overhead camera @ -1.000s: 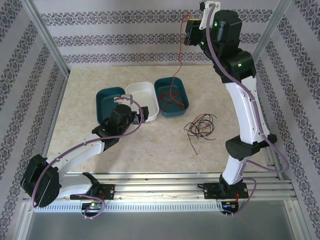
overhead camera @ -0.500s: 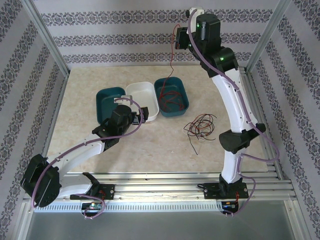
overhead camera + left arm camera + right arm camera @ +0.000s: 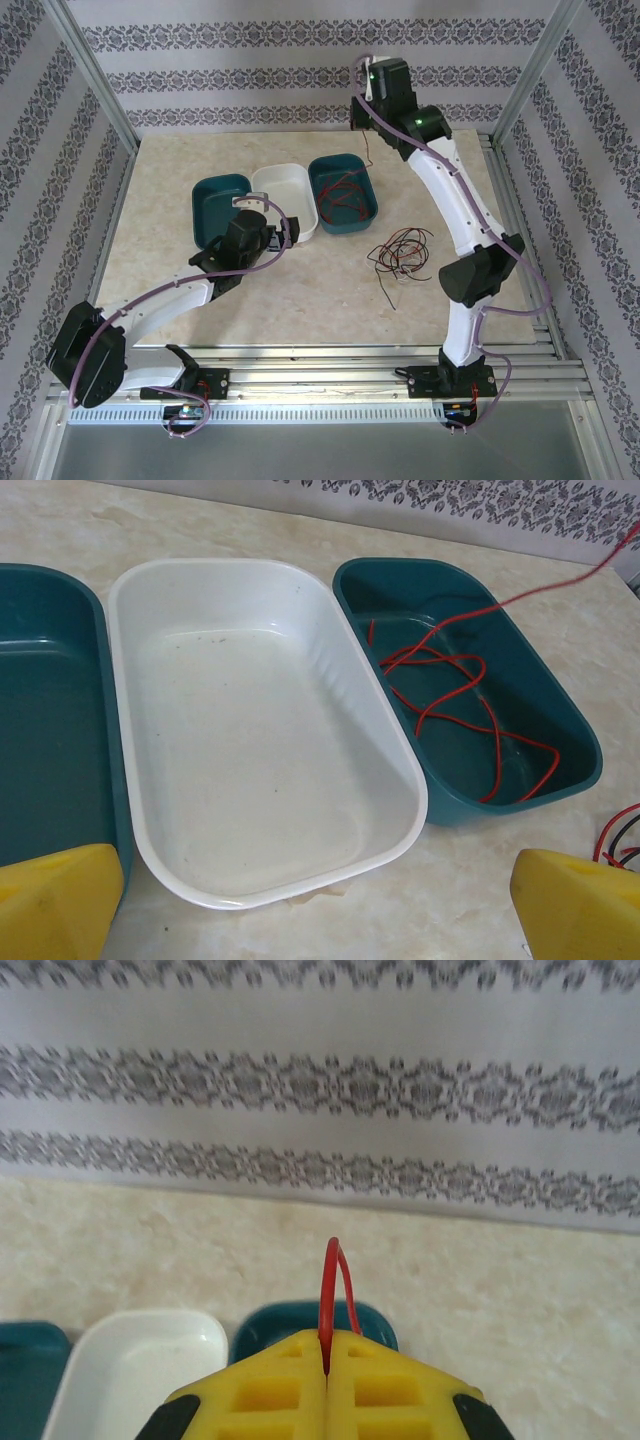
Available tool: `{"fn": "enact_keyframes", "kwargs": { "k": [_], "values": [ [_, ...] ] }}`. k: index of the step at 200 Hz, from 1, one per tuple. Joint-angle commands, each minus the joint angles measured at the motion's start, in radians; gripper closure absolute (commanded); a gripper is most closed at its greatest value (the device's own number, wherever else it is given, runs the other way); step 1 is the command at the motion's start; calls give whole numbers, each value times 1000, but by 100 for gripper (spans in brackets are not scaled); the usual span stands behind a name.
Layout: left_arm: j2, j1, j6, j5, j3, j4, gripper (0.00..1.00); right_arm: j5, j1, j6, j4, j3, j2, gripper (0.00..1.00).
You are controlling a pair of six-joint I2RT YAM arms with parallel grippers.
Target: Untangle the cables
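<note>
Right end effector (image 3: 327, 1352) pinched shut on the red cable (image 3: 327, 1300), I'm holding it high so slack feeds into the teal bin (image 3: 548, 685); left end effector (image 3: 318, 905) gapes empty.

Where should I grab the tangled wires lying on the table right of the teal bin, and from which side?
Grip the single strand that trails from the tangle toward the near edge. It lies flat and alone on the table, so come straight down, jaws across it. The middle is a knot of red and black loops, where a grip would probably catch several.
</note>
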Motion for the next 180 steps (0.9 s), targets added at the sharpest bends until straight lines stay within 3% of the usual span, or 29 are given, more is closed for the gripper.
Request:
{"fn": "enact_keyframes", "kwargs": {
  "k": [1,86,145,180],
  "values": [
    [16,15,-22,16,9,30,1,-19,5,29,-28,-89,-64,100],
    [55,15,-44,45,22,53,1,-186,51,143,8,-379,-235,100],
    [45,15,-48,41,22,40,1,-166,93,162,1,-467,-266,100],
    [22,15,-50,21,8,45,1,-228,93,189,17,-490,-246,100]
  ]
}}
